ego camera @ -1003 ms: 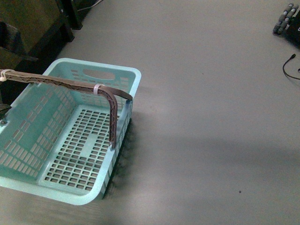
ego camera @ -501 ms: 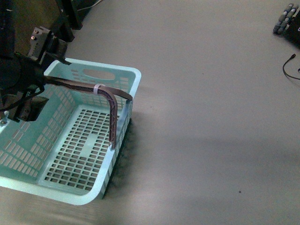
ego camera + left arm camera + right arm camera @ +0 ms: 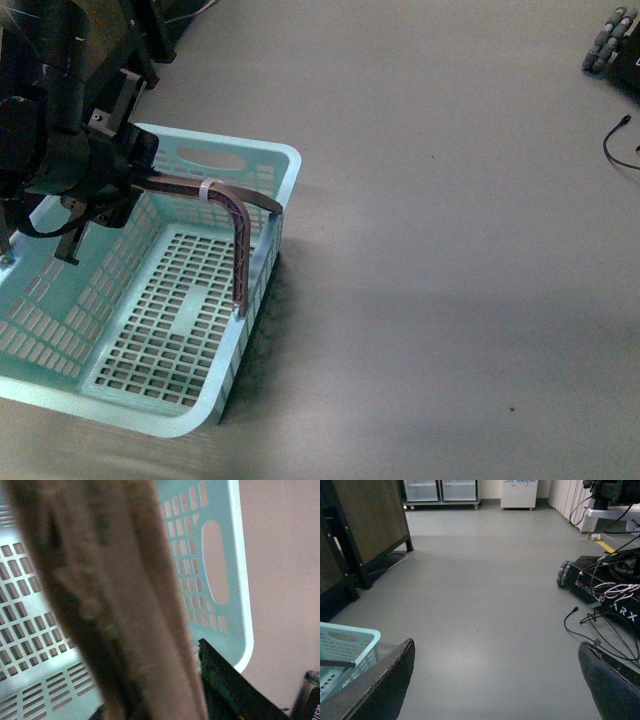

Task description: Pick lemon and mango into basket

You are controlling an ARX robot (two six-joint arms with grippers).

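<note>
The pale blue basket point(image 3: 292, 170) sits on the grey floor at the left, with nothing on its slotted floor. Its brownish hoop handle point(image 3: 226, 195) arches over it. My left gripper point(image 3: 132, 178) is shut on that handle near the basket's far left side. In the left wrist view the blurred handle point(image 3: 100, 580) fills the space between the jaws of the left gripper point(image 3: 155, 695), above the basket wall point(image 3: 240, 580). My right gripper point(image 3: 495, 680) is open over bare floor, with the basket corner point(image 3: 350, 637) off to one side. The lemon and mango are out of view.
A black wheeled robot base point(image 3: 605, 580) with loose cables point(image 3: 585, 630) stands off to the right; its wheels point(image 3: 606, 42) and a cable point(image 3: 615, 145) show at the far right. A dark wooden panel on black legs point(image 3: 365, 520) stands beyond the basket.
My left arm has come into view from the left and moved right along the handle, where it now grips. The basket has barely shifted.
</note>
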